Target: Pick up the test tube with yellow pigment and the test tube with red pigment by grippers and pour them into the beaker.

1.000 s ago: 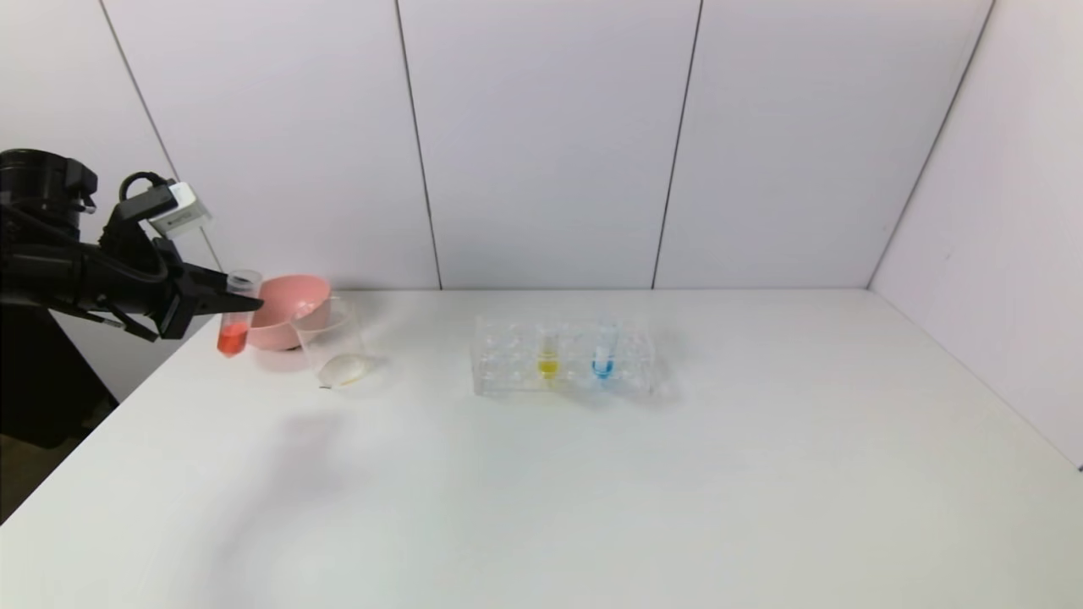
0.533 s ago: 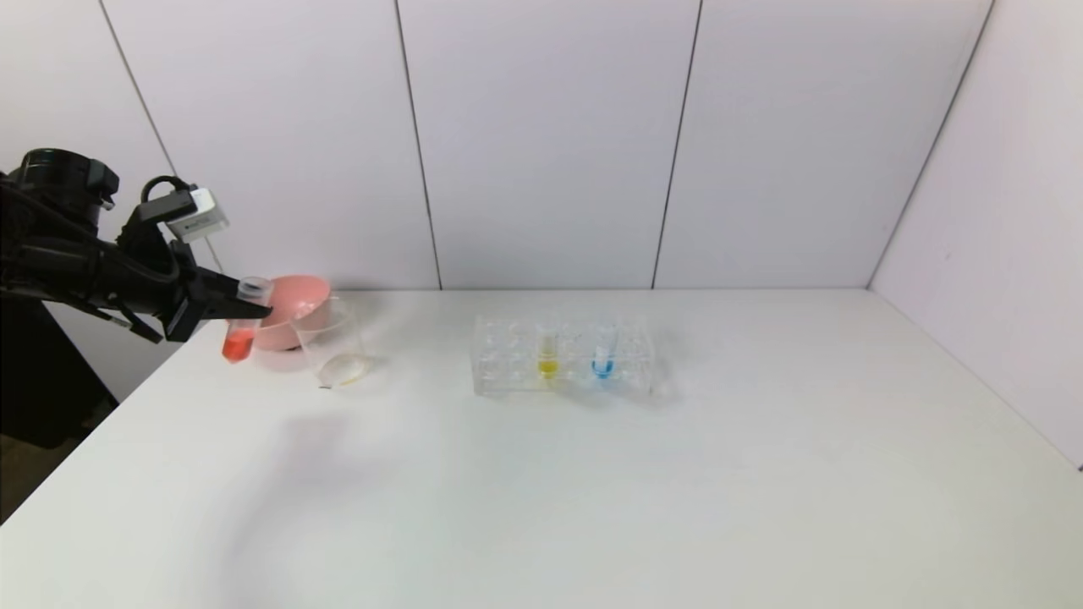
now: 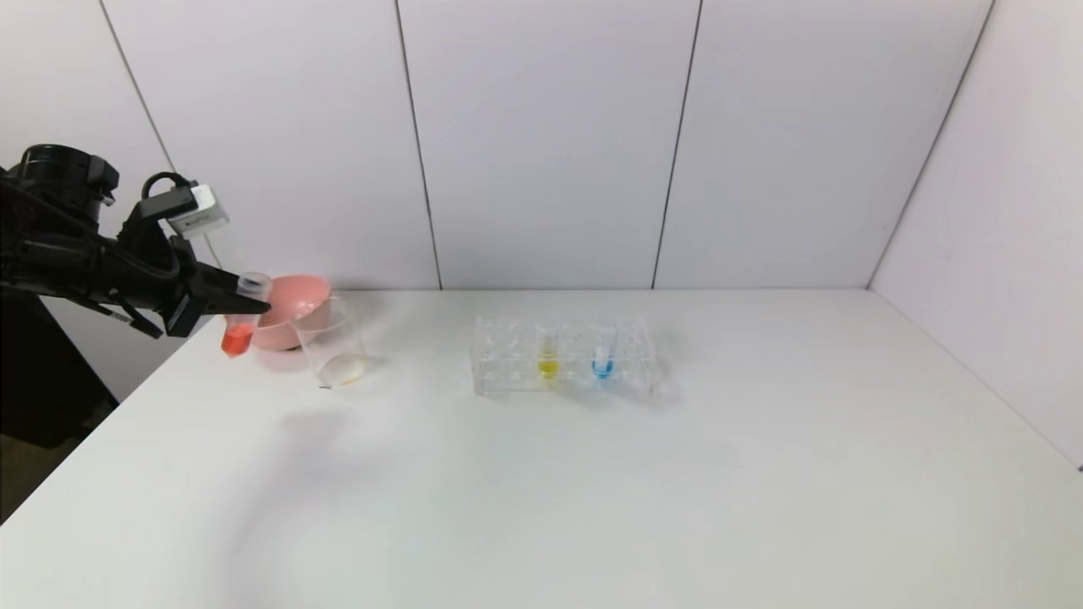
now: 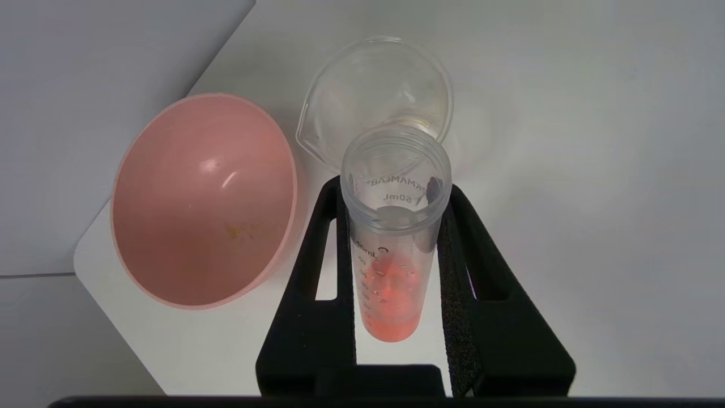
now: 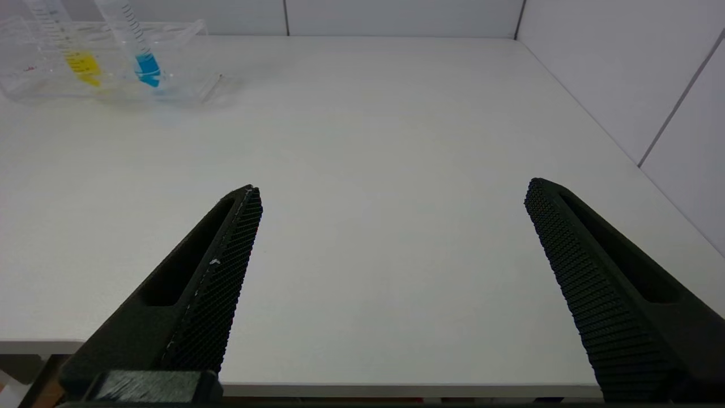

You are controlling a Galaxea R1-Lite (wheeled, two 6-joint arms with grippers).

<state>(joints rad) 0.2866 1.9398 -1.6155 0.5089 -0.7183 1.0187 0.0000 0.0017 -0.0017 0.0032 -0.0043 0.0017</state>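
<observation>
Head view: the red-pigment test tube (image 3: 239, 321) is held upright above the tabletop's (image 3: 541, 474) left edge, clamped by the left claw (image 3: 245, 298). The beaker (image 3: 332, 342) and pink bowl (image 3: 292, 309) are just beyond. The yellow-pigment test tube (image 3: 548, 357) is racked farther right. The right claw (image 5: 391, 238) is spread wide, empty, at the near edge.
</observation>
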